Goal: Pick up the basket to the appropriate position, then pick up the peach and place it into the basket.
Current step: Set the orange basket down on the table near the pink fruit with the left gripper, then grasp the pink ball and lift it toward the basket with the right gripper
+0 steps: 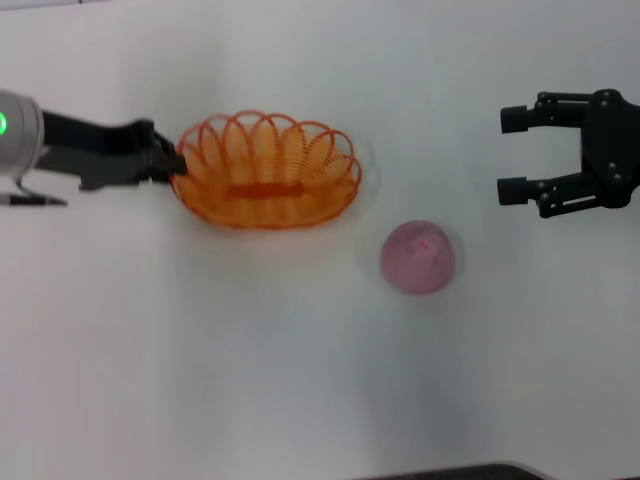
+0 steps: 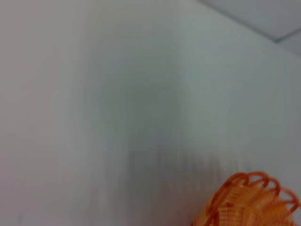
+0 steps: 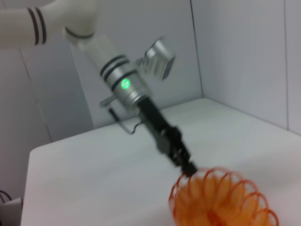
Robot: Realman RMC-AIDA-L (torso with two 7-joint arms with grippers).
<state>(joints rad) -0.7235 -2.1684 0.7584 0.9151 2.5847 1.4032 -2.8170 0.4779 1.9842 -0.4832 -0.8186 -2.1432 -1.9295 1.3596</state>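
The orange wire basket [image 1: 266, 170] sits on the white table left of centre. It also shows in the left wrist view [image 2: 249, 201] and the right wrist view [image 3: 221, 200]. My left gripper [image 1: 176, 162] is shut on the basket's left rim; the right wrist view shows it [image 3: 187, 169] gripping the rim from above. The pink peach [image 1: 418, 257] lies on the table, right of and nearer than the basket. My right gripper [image 1: 513, 154] is open and empty, to the right of the peach and farther back.
The white table [image 1: 300, 380] stretches around both objects. A wall [image 3: 235, 52] stands behind the table's far side in the right wrist view. A dark edge [image 1: 450, 472] shows at the table's near side.
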